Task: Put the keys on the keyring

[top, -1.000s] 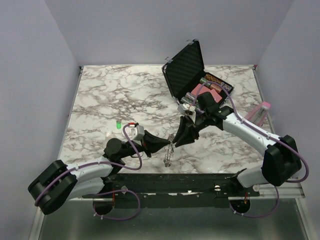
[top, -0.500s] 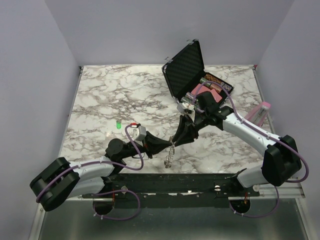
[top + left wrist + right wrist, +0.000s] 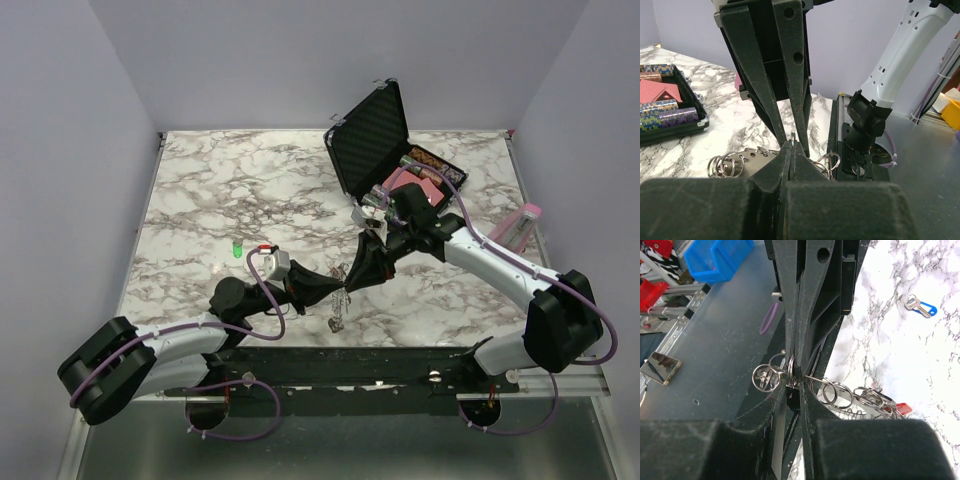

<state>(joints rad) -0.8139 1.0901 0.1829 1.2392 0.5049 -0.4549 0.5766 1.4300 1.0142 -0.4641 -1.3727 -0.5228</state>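
The keyring (image 3: 337,312) is a silver chain of linked rings that hangs above the marble between my two grippers. My left gripper (image 3: 337,288) is shut on one thin ring, whose edge pokes out of the tips (image 3: 792,145). More rings (image 3: 727,162) trail to its left. My right gripper (image 3: 351,279) meets it tip to tip. Its fingers (image 3: 790,75) stand a narrow gap apart around that same ring and the left tips (image 3: 796,385). A red key head (image 3: 901,409) lies among the rings (image 3: 840,392). A blue-tagged silver key lies apart on the marble.
An open black case (image 3: 370,135) with coloured packs stands at the back right. A small blue-and-silver piece (image 3: 920,306) lies alone on the marble left of the arms. A pink object (image 3: 520,225) sits at the right edge. The table's near edge runs just below the chain.
My right jaws have narrowed around the ring. Both grippers have hardly moved, and the chain still hangs between them.
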